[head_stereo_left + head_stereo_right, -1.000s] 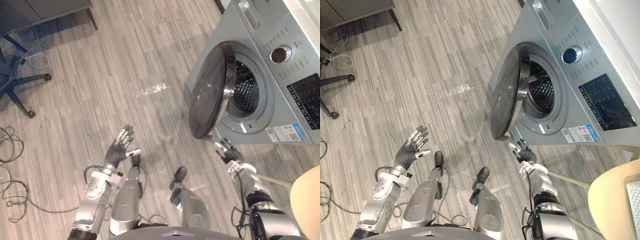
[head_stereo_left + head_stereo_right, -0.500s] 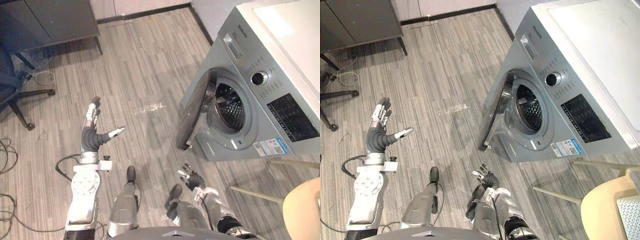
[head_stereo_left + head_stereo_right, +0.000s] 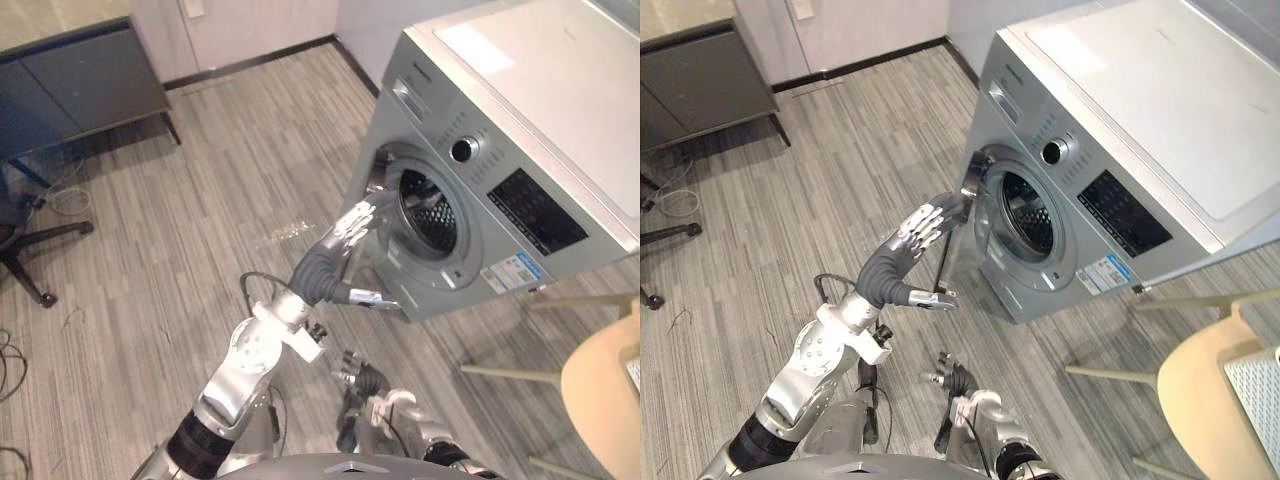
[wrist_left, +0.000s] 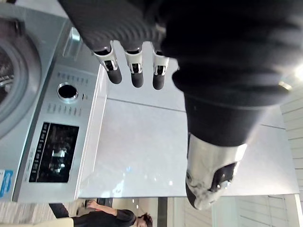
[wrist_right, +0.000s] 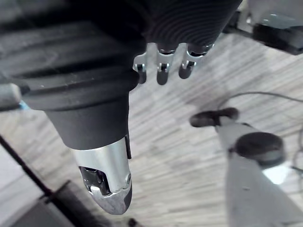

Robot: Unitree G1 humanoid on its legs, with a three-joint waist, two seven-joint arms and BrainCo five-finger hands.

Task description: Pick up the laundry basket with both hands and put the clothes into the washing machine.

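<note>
L hand [image 3: 322, 265] swung over by grey metal washer's [image 3: 520, 110] round port [image 3: 428, 215], fingers [image 3: 922, 222] straight, spread; R hand [image 3: 362, 378] low, relaxed.

Smooth grey metal washing machine [image 3: 1110, 130], matt wood-grain floor [image 3: 790, 220]

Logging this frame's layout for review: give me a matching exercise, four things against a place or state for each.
Things:
1 left hand
2 right hand
3 door
4 chair

Places or states:
A beige, lower right
B swung open on the washer
C raised, fingers straight, in front of the door
D low, below the left hand

Pairs: 1-C, 2-D, 3-B, 4-A
</note>
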